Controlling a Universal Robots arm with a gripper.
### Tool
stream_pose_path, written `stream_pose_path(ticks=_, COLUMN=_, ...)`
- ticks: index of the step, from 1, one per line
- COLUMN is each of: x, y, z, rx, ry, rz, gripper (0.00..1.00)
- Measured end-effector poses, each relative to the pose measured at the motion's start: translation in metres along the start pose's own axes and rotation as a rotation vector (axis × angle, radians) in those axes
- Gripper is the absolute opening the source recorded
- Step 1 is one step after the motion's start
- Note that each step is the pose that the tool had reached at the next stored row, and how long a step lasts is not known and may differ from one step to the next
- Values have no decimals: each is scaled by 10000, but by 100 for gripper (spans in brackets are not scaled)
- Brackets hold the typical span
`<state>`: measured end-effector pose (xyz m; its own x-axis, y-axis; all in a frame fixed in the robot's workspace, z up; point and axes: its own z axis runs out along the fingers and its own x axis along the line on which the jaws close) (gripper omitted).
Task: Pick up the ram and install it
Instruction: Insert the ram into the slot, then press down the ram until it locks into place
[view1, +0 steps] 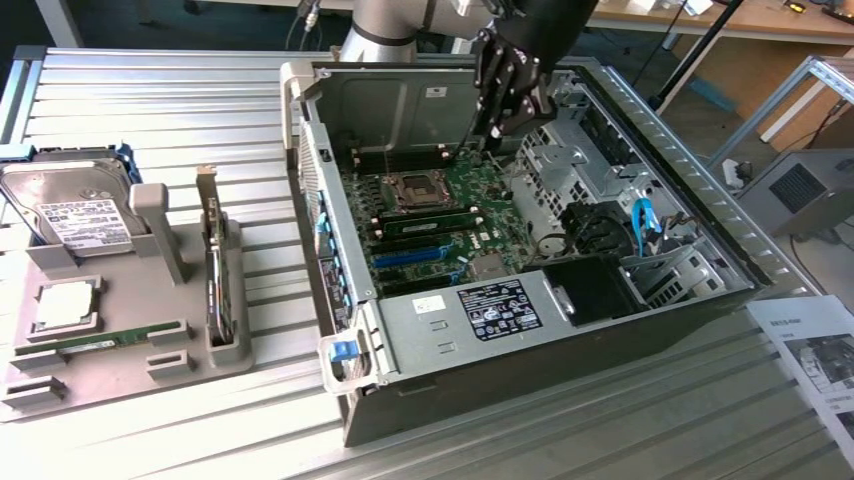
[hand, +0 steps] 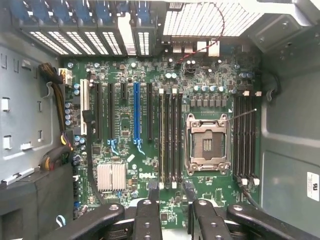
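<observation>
A ram (view1: 100, 342), a thin green stick, lies flat in a slot of the grey holder (view1: 134, 375) at the exterior view's left, far from my gripper. A green strip (view1: 427, 212) that looks like a second stick sits among the black memory slots (hand: 170, 137) on the motherboard (hand: 125, 125). My gripper (view1: 518, 120) hangs over the far end of the open computer case (view1: 641, 180), above the board. In the wrist view my gripper (hand: 170, 192) is open, with nothing between its fingertips (hand: 152, 187).
The holder also carries a hard drive (view1: 67, 210), a processor chip (view1: 64, 305) and an upright expansion card (view1: 214, 270). The case contains the empty processor socket (hand: 207, 145), a drive cage (view1: 574, 165) and a power supply (view1: 467, 310). A paper sheet (view1: 814, 350) lies to the right.
</observation>
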<state>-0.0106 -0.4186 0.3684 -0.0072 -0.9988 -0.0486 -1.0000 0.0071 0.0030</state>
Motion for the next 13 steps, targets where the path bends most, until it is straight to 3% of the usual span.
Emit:
stream_pose_path(ticks=7, x=-4, y=0, z=-97, rx=0, ry=-1, rz=0, gripper=32)
stream_pose_path(ticks=13, x=-5, y=0, z=-99, rx=-1, ry=-24, rz=0, gripper=32)
